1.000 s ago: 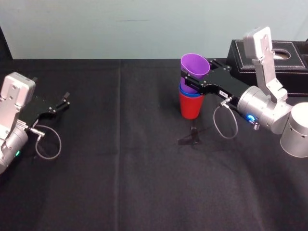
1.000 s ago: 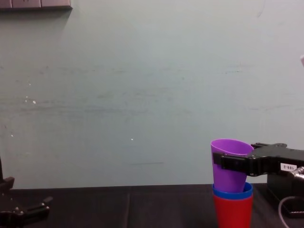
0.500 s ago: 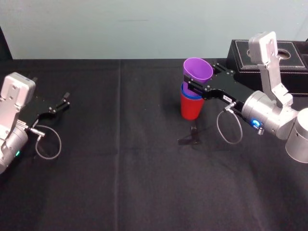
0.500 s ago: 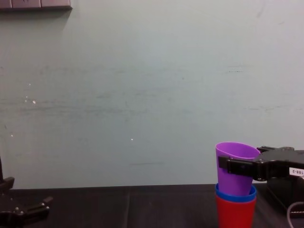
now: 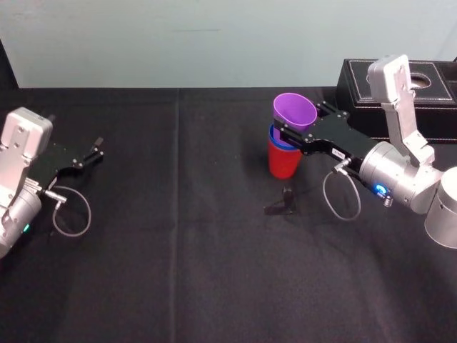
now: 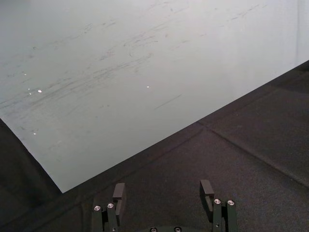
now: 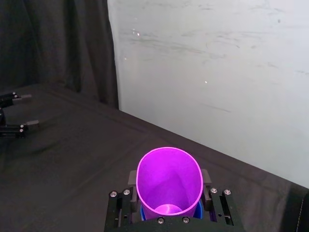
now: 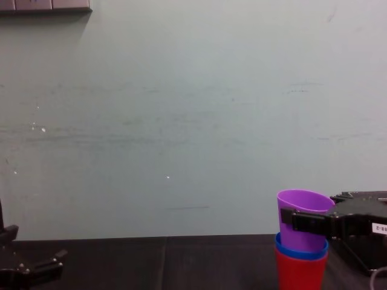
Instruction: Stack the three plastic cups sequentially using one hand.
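Observation:
The red cup (image 5: 284,163) (image 8: 300,273) stands on the black table right of centre. The blue cup (image 5: 274,136) (image 8: 300,250) sits nested in it, only its rim showing. The purple cup (image 5: 293,111) (image 8: 304,220) (image 7: 169,182) is partly sunk into the blue one and tilts a little. My right gripper (image 5: 292,128) (image 8: 290,221) (image 7: 169,194) is shut on the purple cup, one finger on each side of its wall below the rim. My left gripper (image 5: 94,149) (image 6: 162,193) rests open at the table's left side, far from the cups.
A black box (image 5: 421,80) with a round hole stands at the back right, behind my right arm. A pale wall runs along the table's far edge. A small dark scrap (image 5: 283,205) lies on the cloth in front of the cups.
My right gripper has lowered the purple cup deeper into the blue one, and the whole stack has shifted slightly to the right. The left arm has not moved.

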Action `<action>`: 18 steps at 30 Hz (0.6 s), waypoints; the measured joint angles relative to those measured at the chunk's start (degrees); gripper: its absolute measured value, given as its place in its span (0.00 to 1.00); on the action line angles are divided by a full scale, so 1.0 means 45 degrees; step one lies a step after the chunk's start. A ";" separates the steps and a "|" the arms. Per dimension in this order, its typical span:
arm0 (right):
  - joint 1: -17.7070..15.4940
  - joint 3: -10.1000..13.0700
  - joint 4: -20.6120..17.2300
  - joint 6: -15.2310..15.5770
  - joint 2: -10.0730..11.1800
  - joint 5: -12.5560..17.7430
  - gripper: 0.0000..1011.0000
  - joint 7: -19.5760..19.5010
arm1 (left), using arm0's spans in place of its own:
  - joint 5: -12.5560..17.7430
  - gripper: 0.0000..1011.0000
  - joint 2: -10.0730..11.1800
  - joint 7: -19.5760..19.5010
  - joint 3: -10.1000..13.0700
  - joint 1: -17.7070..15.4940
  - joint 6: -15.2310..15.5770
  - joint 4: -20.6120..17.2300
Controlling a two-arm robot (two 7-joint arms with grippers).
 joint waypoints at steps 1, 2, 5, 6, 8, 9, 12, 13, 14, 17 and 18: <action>-0.0007 -0.0003 0.0005 0.0000 0.0000 -0.0012 0.72 -0.0008 | 0.0001 0.99 0.0000 -0.0001 0.0000 0.0000 0.0001 0.0000; -0.0018 -0.0009 0.0022 0.0000 0.0001 -0.0035 0.72 -0.0024 | 0.0000 0.99 0.0000 0.0000 0.0000 0.0000 0.0000 0.0000; -0.0047 -0.0016 0.0040 0.0000 -0.0006 -0.0092 0.72 -0.0094 | 0.0001 0.99 0.0000 0.0000 0.0000 -0.0001 0.0000 0.0000; -0.0062 -0.0017 0.0042 0.0002 -0.0014 -0.0118 0.72 -0.0119 | 0.0000 0.99 0.0000 0.0000 -0.0001 0.0000 0.0000 0.0000; -0.0082 -0.0021 0.0043 0.0008 -0.0030 -0.0147 0.72 -0.0154 | 0.0001 0.99 0.0000 0.0000 0.0000 -0.0001 0.0000 0.0000; -0.0091 -0.0023 0.0042 0.0012 -0.0041 -0.0170 0.72 -0.0179 | 0.0000 0.99 0.0000 0.0000 0.0000 0.0000 0.0000 0.0000; -0.0095 -0.0047 0.0083 0.0019 -0.0086 -0.0243 0.72 -0.0213 | 0.0000 0.99 0.0000 0.0000 0.0000 0.0000 0.0000 0.0000; -0.0092 -0.0062 0.0106 0.0032 -0.0108 -0.0283 0.72 -0.0223 | 0.0000 0.99 0.0000 0.0000 0.0000 0.0000 0.0000 0.0000; -0.0088 -0.0069 0.0111 0.0042 -0.0122 -0.0302 0.73 -0.0229 | 0.0000 0.99 0.0000 0.0000 0.0000 0.0000 0.0000 0.0000; -0.0058 -0.0095 0.0150 0.0061 -0.0179 -0.0372 0.73 -0.0273 | 0.0000 0.99 0.0000 0.0000 0.0000 0.0000 0.0000 0.0000; -0.0050 -0.0100 0.0161 0.0063 -0.0196 -0.0389 0.72 -0.0281 | 0.0000 0.99 0.0000 0.0000 0.0000 0.0000 0.0000 0.0000</action>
